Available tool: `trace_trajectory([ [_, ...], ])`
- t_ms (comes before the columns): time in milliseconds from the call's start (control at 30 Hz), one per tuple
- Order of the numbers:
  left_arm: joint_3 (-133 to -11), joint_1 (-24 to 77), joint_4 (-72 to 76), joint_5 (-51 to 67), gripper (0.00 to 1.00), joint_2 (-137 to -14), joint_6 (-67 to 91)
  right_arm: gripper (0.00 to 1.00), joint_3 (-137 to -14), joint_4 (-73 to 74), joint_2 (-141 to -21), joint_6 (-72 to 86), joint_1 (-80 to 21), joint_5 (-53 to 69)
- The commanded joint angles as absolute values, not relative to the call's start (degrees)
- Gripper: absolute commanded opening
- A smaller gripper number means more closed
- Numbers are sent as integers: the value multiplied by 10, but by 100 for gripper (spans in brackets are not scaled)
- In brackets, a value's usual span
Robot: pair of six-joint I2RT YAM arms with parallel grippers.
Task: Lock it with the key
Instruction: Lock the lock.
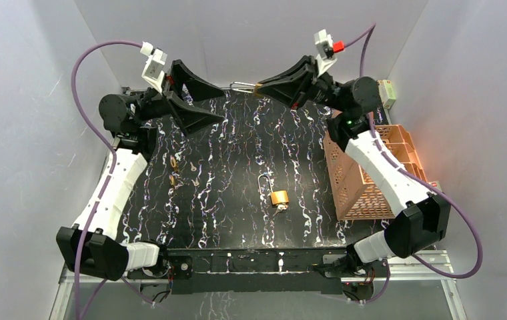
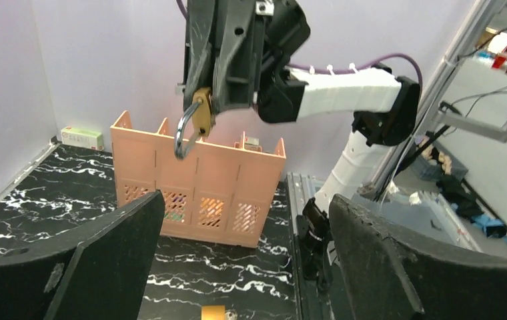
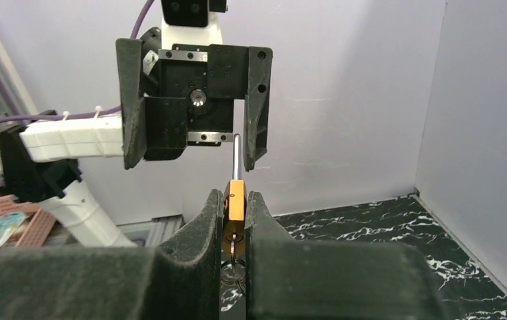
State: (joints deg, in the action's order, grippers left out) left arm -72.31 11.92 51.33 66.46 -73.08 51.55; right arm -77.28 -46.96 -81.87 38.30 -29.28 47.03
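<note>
My right gripper [image 1: 261,87] is shut on a brass padlock [image 3: 236,205] and holds it high over the table's back. The steel shackle [image 3: 236,157] points toward the left gripper. A key on a ring [image 3: 235,257] hangs in the padlock's bottom between the pads. The left wrist view shows this padlock [image 2: 202,113] hanging from the right gripper with its shackle in line with its body. My left gripper [image 1: 223,107] is open and empty, facing the padlock a short way off. A second brass padlock [image 1: 279,197] lies on the table with its shackle open.
Several loose keys [image 1: 175,163] lie at the table's left. An orange slotted basket [image 1: 371,173] stands at the right edge, also in the left wrist view [image 2: 197,187]. A small white box [image 1: 387,93] sits in the back right corner. Walls close in three sides.
</note>
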Motion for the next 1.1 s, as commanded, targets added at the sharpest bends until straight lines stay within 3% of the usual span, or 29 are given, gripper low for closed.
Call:
trace_trajectory([
  [0,-780,109,462,748,88,-707,489,0,-853,-420,-814,456,-268,599],
  [133,-796,110,516,784,60,-730,550,0,-872,-397,-823,470,-269,639],
  [200,-808,114,519,774,58,-753,568,0,-864,-430,-835,493,-275,640],
  [267,-810,118,519,766,27,-758,570,0,-871,-424,-842,489,-278,641],
  [300,-806,119,519,757,21,-757,570,0,-874,-421,-845,487,-280,641],
  [367,-799,124,519,751,29,-766,574,0,-875,-418,-850,480,-289,638],
  [433,-797,128,519,756,27,-770,574,0,-873,-415,-850,472,-291,633],
  [500,-791,133,519,769,38,-771,571,0,-875,-406,-852,464,-290,634],
  [567,-790,135,519,776,40,-774,572,0,-876,-406,-854,463,-291,634],
  [667,-790,136,519,785,27,-777,574,0,-879,-407,-858,462,-290,635],
  [767,-790,137,519,790,4,-779,574,0,-881,-406,-862,462,-291,636],
  [800,-790,136,519,790,0,-780,574,0,-883,-405,-863,461,-290,637],
  [1067,-786,154,519,785,0,-784,575,0,-890,-403,-866,452,-291,629],
])
